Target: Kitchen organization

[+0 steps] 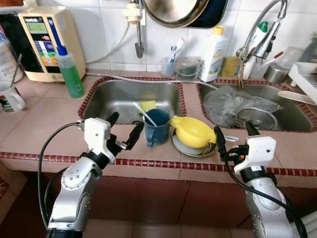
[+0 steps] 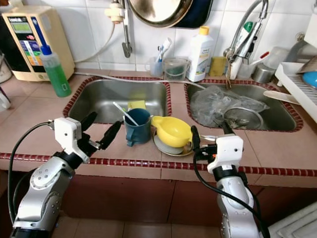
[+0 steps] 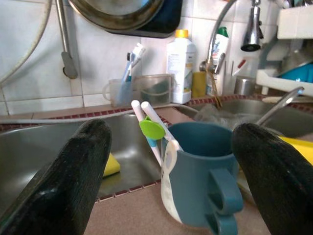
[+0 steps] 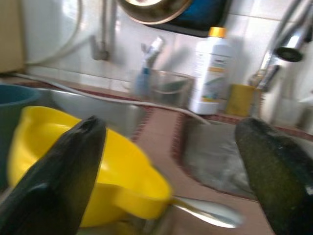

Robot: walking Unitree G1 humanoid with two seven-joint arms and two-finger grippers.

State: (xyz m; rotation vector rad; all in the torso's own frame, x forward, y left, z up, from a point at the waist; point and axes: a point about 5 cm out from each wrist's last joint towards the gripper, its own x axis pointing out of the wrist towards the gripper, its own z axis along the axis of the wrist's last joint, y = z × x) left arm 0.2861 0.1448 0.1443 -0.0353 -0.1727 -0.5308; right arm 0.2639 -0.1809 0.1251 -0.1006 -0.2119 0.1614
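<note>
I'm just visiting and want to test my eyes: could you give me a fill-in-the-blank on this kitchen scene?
1. The left pincer is open beside the blue ____.
2. The bowl tilted on the plate is coloured ____.
3. The bottle beside the left sink holds ____ liquid.

Missing words: mug; yellow; green

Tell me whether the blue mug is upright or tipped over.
Upright. The blue mug stands on its base on the counter, mouth facing up, with white sticks leaning inside it.
</note>
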